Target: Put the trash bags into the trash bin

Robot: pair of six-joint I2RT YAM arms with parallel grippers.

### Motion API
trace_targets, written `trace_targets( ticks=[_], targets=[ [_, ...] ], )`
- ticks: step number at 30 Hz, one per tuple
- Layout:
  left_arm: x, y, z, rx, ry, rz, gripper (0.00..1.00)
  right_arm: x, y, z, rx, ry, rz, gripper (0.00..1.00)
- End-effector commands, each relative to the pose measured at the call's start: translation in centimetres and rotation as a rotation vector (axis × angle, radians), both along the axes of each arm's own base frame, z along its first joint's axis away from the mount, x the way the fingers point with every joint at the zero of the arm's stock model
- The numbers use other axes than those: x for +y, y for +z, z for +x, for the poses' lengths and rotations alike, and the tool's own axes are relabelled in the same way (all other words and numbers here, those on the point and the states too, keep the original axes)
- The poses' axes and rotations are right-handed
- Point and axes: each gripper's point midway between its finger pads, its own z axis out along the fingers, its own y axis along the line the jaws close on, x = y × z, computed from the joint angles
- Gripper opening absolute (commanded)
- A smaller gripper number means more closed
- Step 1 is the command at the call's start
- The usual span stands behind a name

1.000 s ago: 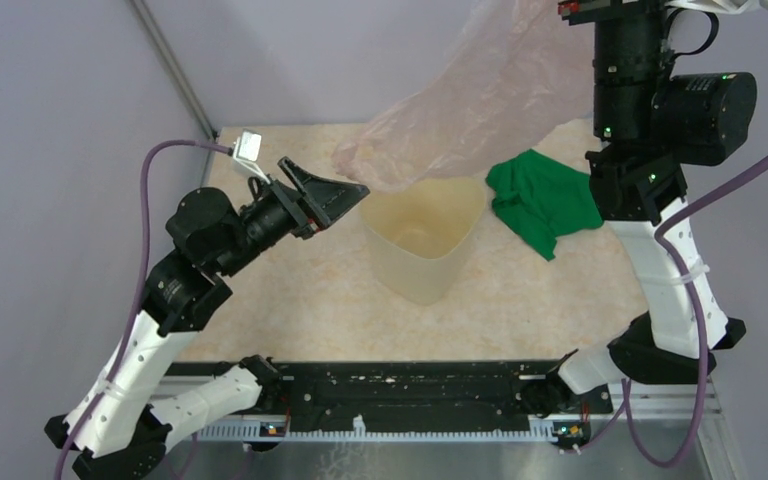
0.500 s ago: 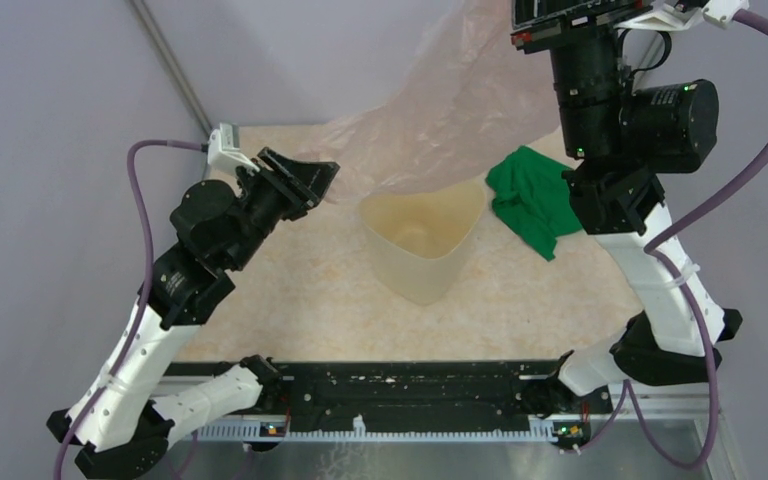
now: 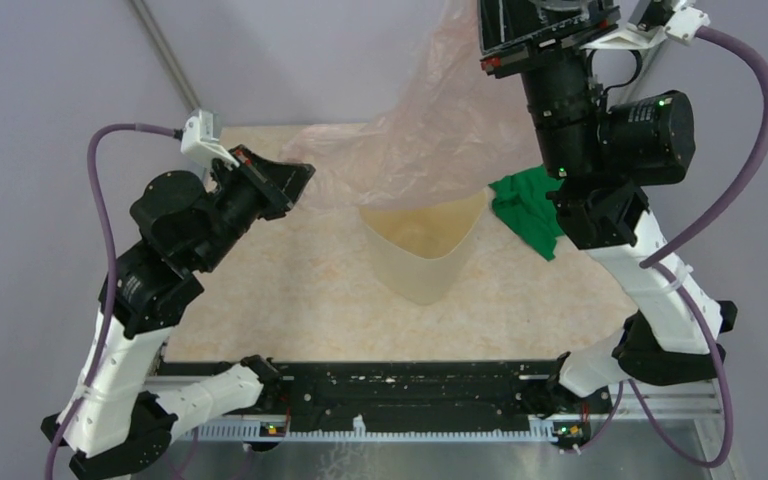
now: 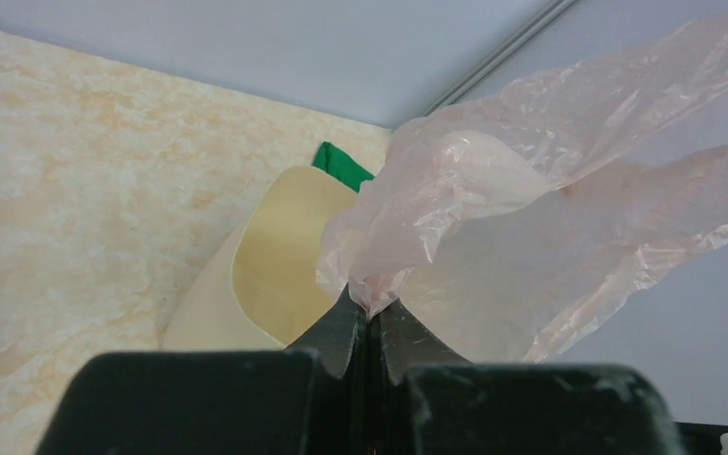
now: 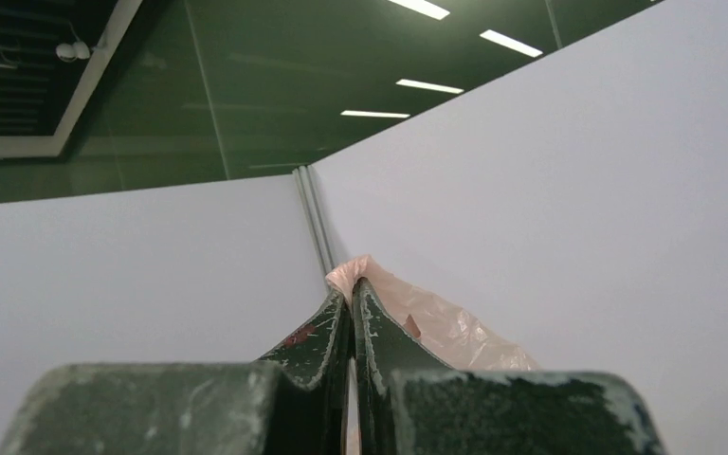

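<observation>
Count: one trash bag (image 3: pixel 430 130), one trash bin (image 3: pixel 422 262), one green cloth (image 3: pixel 532 205), two arms.

Your left gripper (image 4: pixel 372 311) is clenched on a bunched lower corner of the bag, left of the bin. Your right gripper (image 5: pixel 351 287) pinches the bag's upper edge, raised high at far right. The pale-pink film hangs stretched between them, over the bin's far rim.

The bin stands upright mid-table (image 3: pixel 290 300). The cloth lies just beside the bin, on its right.
</observation>
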Motion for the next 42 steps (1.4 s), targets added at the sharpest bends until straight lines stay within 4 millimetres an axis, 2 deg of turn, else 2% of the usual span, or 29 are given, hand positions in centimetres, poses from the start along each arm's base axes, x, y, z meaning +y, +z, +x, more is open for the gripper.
trace_targets(
  ticks=[1, 6, 13, 17, 19, 22, 25, 29, 32, 35, 40, 42],
  targets=[
    [2.0, 0.5, -1.4, -0.017, 0.033, 0.037, 0.00, 0.3, -0.7, -0.1, 0.031, 0.004, -0.002, 0.00],
    [2.0, -0.4, -0.7, 0.008, 0.053, 0.075, 0.00, 1.8, -2.0, 0.2, 0.063, 0.024, -0.025, 0.00],
    [3.6, -1.3, 2.2, 0.010, 0.207, 0.174, 0.00, 4.6, -5.0, 0.8, 0.132, 0.093, -0.085, 0.00],
    [4.3, -1.6, 4.0, 0.012, 0.291, 0.251, 0.00, 5.1, -6.7, 0.7, 0.178, 0.128, -0.117, 0.00],
    [4.4, -1.9, 4.7, 0.015, 0.318, 0.283, 0.00, 4.7, -7.5, 0.8, 0.217, 0.133, -0.108, 0.00],
    [4.8, -2.5, 5.6, 0.027, 0.358, 0.330, 0.00, 4.4, -8.6, 0.6, 0.263, 0.152, -0.105, 0.09],
    [4.8, -2.9, 6.5, 0.036, 0.366, 0.362, 0.00, 4.0, -9.6, 0.0, 0.309, 0.193, -0.103, 0.22],
    [4.8, -4.1, 8.5, 0.077, 0.345, 0.393, 0.00, 4.3, -11.1, -0.8, 0.379, 0.258, -0.137, 0.47],
    [5.6, -5.2, 10.0, 0.110, 0.335, 0.394, 0.00, 4.6, -12.1, -1.6, 0.425, 0.312, -0.175, 0.63],
    [6.0, -6.6, 11.2, 0.148, 0.313, 0.401, 0.00, 4.7, -13.2, -2.1, 0.488, 0.338, -0.222, 0.74],
    [6.1, -8.6, 12.3, 0.181, 0.285, 0.404, 0.00, 4.9, -15.4, -2.8, 0.586, 0.366, -0.312, 0.83],
    [6.1, -9.3, 12.6, 0.191, 0.271, 0.407, 0.00, 4.9, -16.4, -2.9, 0.622, 0.367, -0.347, 0.96]
  ],
)
